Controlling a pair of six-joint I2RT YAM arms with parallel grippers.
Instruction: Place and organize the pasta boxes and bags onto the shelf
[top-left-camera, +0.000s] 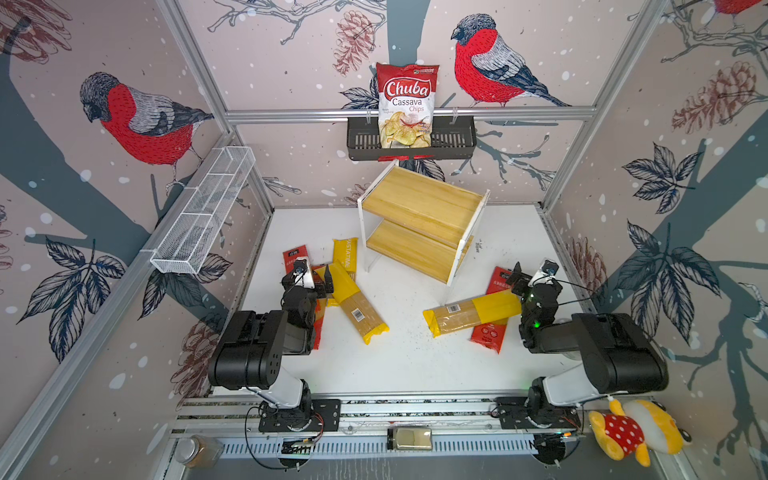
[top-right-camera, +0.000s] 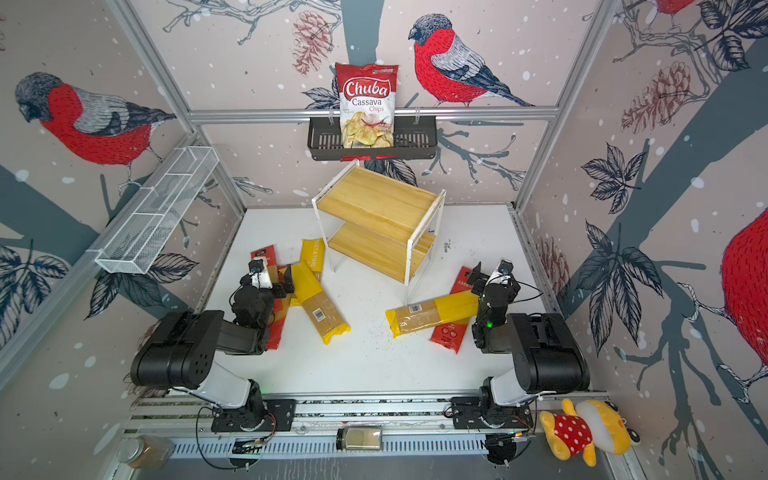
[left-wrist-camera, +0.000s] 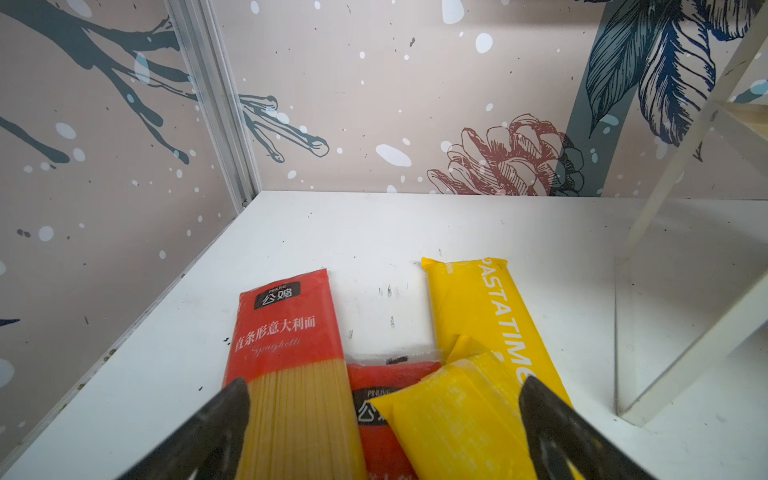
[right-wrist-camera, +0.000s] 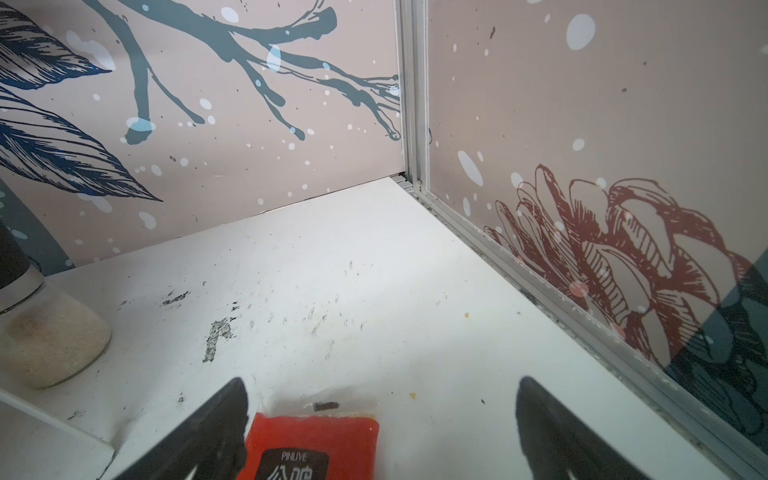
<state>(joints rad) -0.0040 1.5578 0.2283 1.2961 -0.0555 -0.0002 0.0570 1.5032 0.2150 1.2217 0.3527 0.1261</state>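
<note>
The left arm (top-left-camera: 257, 345) is crouching low along the worktop's (top-left-camera: 407, 370) left edge, elbow folded toward the front edge and wrist aiming at the back edge. The left gripper (left-wrist-camera: 384, 390) is hanging released, jaws spread wide, over a heap of packs: a red spaghetti pack (left-wrist-camera: 286, 328), a second red pack (left-wrist-camera: 395, 374), a PASTATIME bag (left-wrist-camera: 469, 303) and a top yellow bag (left-wrist-camera: 449, 415) lying across them. The right arm (top-left-camera: 615, 353) is sitting folded the same way by the right edge. The right gripper (right-wrist-camera: 382, 390) is likewise gaping and grasping nothing above the end of a right-hand red pack (right-wrist-camera: 311, 444), which a long yellow bag (top-left-camera: 473, 313) is crossing. The shelf (top-left-camera: 419, 216) is standing near the back edge.
</note>
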